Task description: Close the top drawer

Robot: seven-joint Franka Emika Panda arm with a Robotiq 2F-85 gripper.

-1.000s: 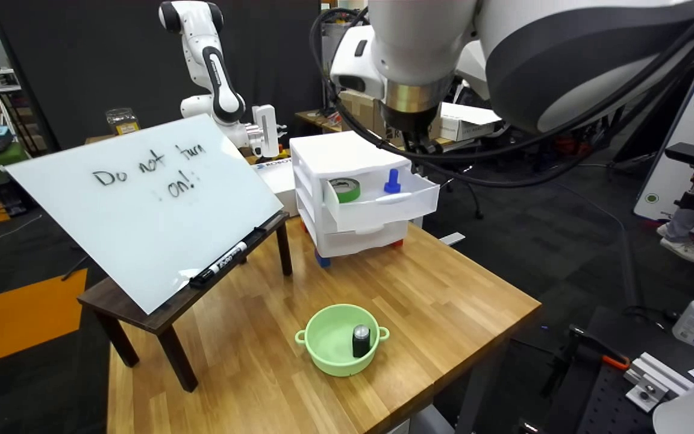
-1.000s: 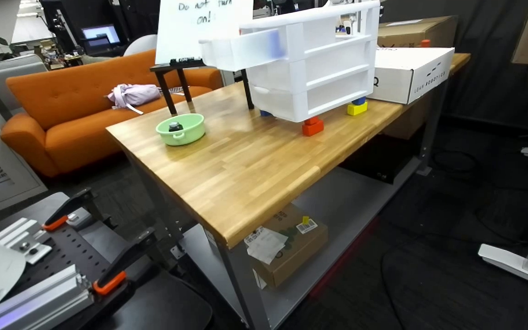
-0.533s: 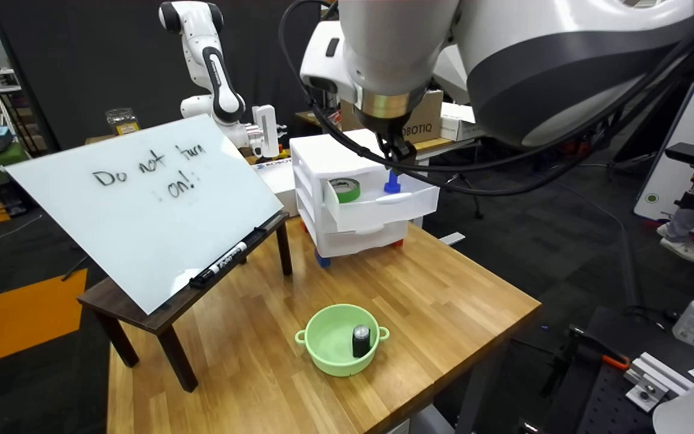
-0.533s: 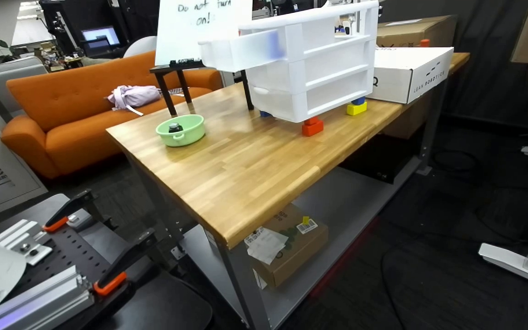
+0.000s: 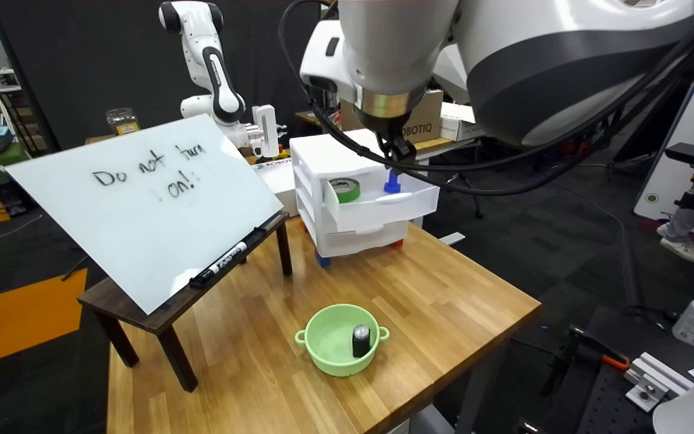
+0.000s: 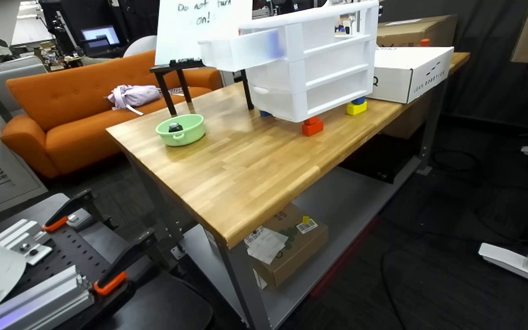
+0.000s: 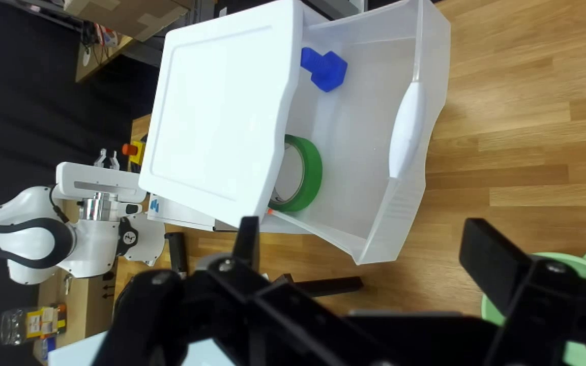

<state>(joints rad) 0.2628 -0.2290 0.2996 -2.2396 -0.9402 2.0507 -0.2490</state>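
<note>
The top drawer point(image 5: 390, 207) is the shallow uppermost drawer of a white plastic unit point(image 5: 347, 150); it is pulled out. It shows in both exterior views point(image 6: 241, 49) and in the wrist view point(image 7: 361, 132). A green tape roll point(image 7: 309, 173) and a blue bolt point(image 7: 329, 71) lie in it. The lower drawer point(image 5: 365, 240) looks shut. My gripper point(image 7: 364, 223) is open and empty in the wrist view, with the drawer's near front corner showing between its fingers. In an exterior view the gripper point(image 5: 400, 149) is partly visible above the drawer unit; its fingers are unclear there.
A green bowl point(image 5: 329, 337) with a black-and-silver item stands on the wooden table point(image 5: 443, 295). A whiteboard point(image 5: 160, 199) leans on a dark stand beside the unit. Coloured blocks point(image 6: 313, 127) support the unit. A white box point(image 6: 406, 73) is behind it.
My arm and gripper have moved left in an exterior view, closer over the drawer unit, then held still over the last half second. The top drawer has not moved.
</note>
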